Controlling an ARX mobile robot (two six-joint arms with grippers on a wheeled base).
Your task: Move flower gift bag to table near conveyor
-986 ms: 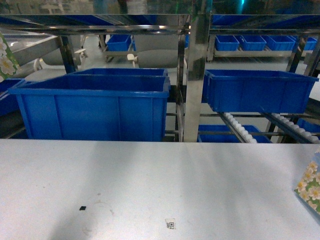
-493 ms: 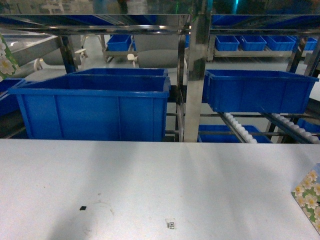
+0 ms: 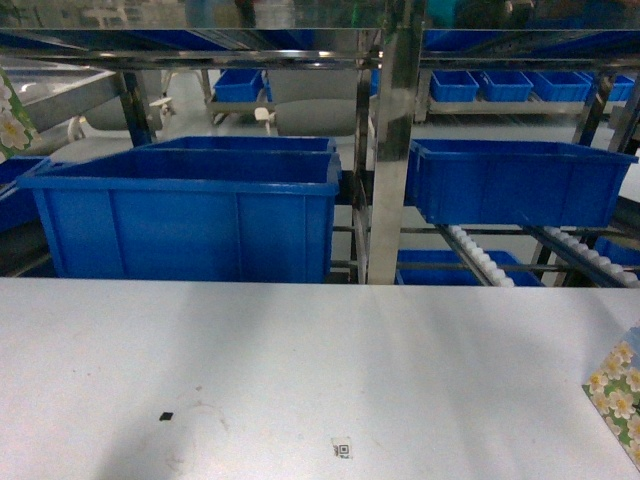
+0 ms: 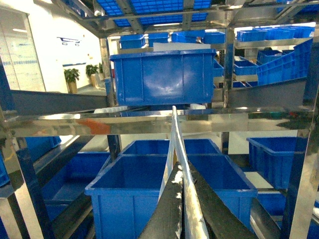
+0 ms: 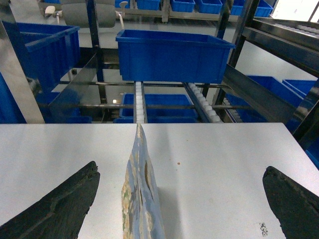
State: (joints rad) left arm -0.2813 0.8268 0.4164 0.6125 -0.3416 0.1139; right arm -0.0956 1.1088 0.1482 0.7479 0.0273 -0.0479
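A flower gift bag (image 5: 140, 199) stands edge-on on the white table (image 5: 219, 159), between the fingers of my open right gripper (image 5: 180, 170) and nearer the left finger, touching neither. The head view shows only that bag's corner (image 3: 620, 395) at the right edge. My left gripper (image 4: 182, 174) is shut on the thin pale edge of another flower gift bag (image 4: 174, 134), held high in front of the blue bins. A floral patch (image 3: 10, 115) of it shows at the head view's left edge. The conveyor (image 5: 140, 99) with white rollers (image 3: 480, 258) slopes down behind the table.
Large blue bins (image 3: 190, 215) (image 3: 515, 180) sit on the steel rack right behind the table's far edge. A steel upright (image 3: 385, 150) stands between them. A small printed marker (image 3: 341, 448) and a dark speck (image 3: 165, 415) lie on the tabletop.
In the head view the bag at the right edge has sunk lower and slightly left, its corner reaching a little further into view. Nothing else has moved.
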